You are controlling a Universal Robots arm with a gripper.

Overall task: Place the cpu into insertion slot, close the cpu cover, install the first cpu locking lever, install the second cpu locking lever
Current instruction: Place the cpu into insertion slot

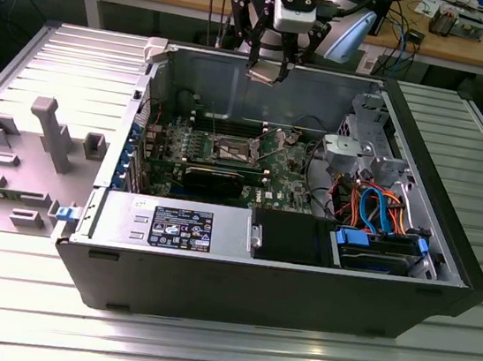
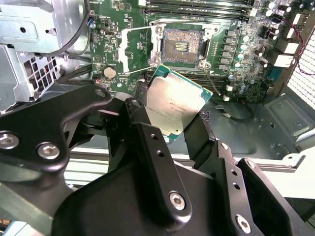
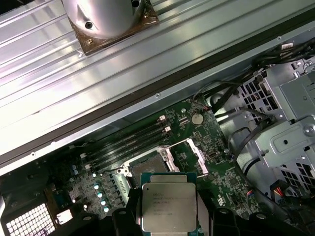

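1. My jaws are closed on the cpu [image 2: 174,101], with one black finger [image 2: 199,130] against each of two opposite edges. Its silvery-grey top faces the camera in both wrist views [image 3: 169,206].
2. The cpu is clear of the board and touches nothing but my jaws. In the exterior view it [image 1: 267,74] hangs over the far wall of the computer case [image 1: 299,286], at twelve o'clock from the insertion slot [image 1: 234,150].
3. The insertion slot [image 2: 181,46] is unoccupied and its dark centre is exposed.
4. The cpu cover [image 2: 140,29] is swung open and lies just beside the slot. Green motherboard [image 2: 246,73] shows through its window.
5. A thin wire lever [image 2: 212,83] stands off a corner of the slot, unlatched.
6. In the exterior view, a long black graphics card [image 1: 215,177] sits at six o'clock from the slot and a silver drive cage [image 1: 362,147] at three o'clock.
7. The case lies open on a ribbed metal worktop [image 1: 202,344]. A grey tray with raised holders lies at nine o'clock from the case, on the exterior view's left.
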